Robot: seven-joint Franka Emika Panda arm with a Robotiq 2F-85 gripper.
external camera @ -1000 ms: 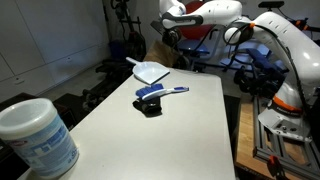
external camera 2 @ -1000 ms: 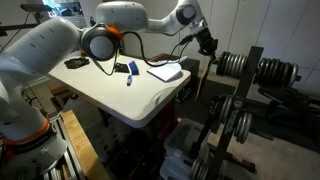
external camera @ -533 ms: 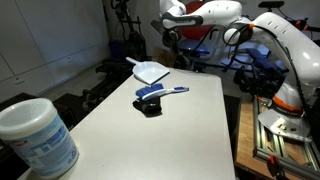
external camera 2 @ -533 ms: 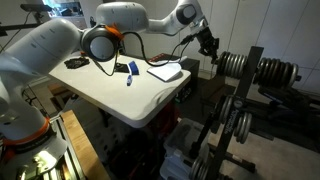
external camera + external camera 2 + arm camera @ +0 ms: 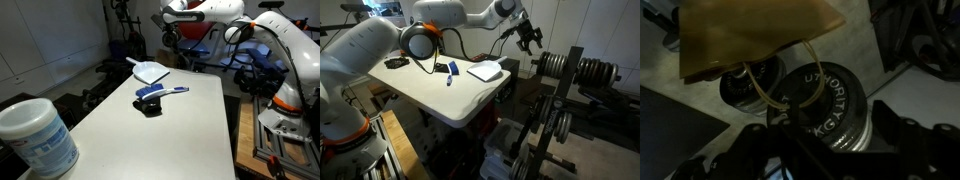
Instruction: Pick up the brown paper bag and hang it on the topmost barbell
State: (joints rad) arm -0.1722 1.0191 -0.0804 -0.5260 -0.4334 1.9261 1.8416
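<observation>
My gripper point(image 5: 830, 150) fingers spread apart, gripping nothing. Brown paper bag point(image 5: 750, 35): flat, plain tan kraft; thin loop handle point(image 5: 805, 85) crosses weight plate point(image 5: 840, 110).

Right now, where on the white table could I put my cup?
The bare stretch of white table between the white plastic tub and the small black block. Beyond it, blue brush and white dustpan crowd the far end.

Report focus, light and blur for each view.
In an exterior view the white tub near the lens is out of focus, the table sharper and evenly lit. In an exterior view the arm looms bright in front, the space under the table lies in shadow. Wrist view: dim; the brown paper bag looks soft, the weight plate lettering legible, the pincer dark and blurred.
</observation>
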